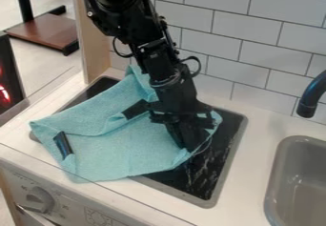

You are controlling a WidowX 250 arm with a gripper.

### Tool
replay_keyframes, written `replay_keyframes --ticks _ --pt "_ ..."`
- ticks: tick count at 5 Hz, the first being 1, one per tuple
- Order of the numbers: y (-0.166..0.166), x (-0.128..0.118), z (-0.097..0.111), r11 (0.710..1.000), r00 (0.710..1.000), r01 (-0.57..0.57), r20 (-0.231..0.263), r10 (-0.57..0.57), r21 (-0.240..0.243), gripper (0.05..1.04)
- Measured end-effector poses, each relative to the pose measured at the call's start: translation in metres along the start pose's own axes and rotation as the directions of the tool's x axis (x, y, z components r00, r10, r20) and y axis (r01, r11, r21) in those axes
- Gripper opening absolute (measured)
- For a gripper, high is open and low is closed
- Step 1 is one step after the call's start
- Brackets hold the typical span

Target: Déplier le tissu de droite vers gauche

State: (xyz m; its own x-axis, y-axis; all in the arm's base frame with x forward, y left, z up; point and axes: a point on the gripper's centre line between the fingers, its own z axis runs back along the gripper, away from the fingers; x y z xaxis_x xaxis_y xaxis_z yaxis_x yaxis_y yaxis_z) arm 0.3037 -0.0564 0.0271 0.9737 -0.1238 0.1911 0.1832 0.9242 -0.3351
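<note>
One turquoise cloth (127, 146) — fingers (186, 137) at its right side, opening and grip cannot be told — one sink (280, 172), one faucet (310, 96).

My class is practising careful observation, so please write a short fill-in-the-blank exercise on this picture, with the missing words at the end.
1. The cloth lies on ____ of the stove top.
2. In the picture, the gripper is at the cloth's ____ side.
3. The robot arm is coloured ____.
4. In the picture, the stove top is to the ____ of the sink.

Missing words: top; right; black; left.
</note>
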Motion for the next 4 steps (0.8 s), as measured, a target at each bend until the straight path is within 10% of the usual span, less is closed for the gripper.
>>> replay_keyframes --ticks 3,4 --pt "-0.009 -0.003 0.015 1.0 1.0 0.018 0.017 -0.018 0.016 0.978" --pt "-0.018 -0.001 0.039 0.999 0.998 0.043 0.036 -0.042 -0.032 1.012"
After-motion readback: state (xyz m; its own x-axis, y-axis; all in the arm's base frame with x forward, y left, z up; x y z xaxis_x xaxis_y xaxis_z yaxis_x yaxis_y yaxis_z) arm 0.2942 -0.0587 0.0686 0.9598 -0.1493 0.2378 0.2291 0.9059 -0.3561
